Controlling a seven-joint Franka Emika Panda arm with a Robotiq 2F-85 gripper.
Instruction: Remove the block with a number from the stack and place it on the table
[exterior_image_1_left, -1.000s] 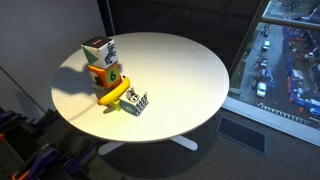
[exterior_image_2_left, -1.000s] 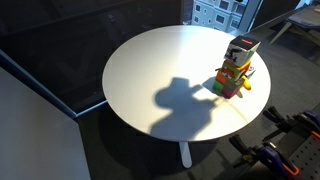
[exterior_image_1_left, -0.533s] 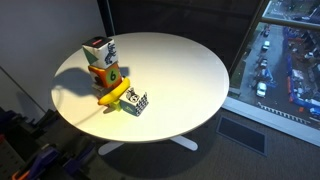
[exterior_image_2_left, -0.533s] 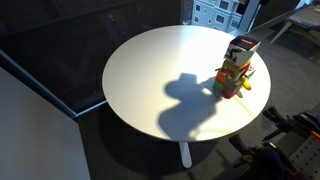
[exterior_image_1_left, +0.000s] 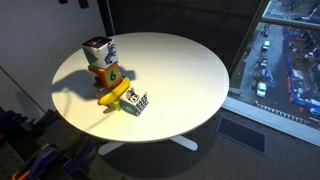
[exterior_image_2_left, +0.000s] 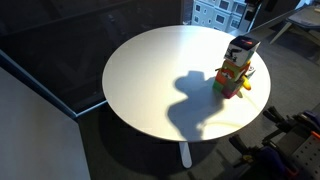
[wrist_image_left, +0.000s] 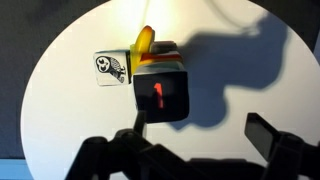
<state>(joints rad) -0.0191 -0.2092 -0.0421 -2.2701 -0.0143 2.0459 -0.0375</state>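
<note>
- Three small toy cubes are forming a short stack (exterior_image_1_left: 102, 64) near the left edge of the large round white tabletop (exterior_image_1_left: 185, 70) in an exterior view.
- The small cube with white, green and dark printed faces (exterior_image_1_left: 98, 50) is sitting on the orange cube with a green face (exterior_image_1_left: 107, 76).
- A yellow curved piece (exterior_image_1_left: 113, 96) and a black-and-white patterned cube (exterior_image_1_left: 136, 102) are lying just beside the stack.
- In the wrist view, the dark two-finger gripper (wrist_image_left: 198, 138) is hovering with its fingers spread, gripping nothing, apart from the top cube.
</note>
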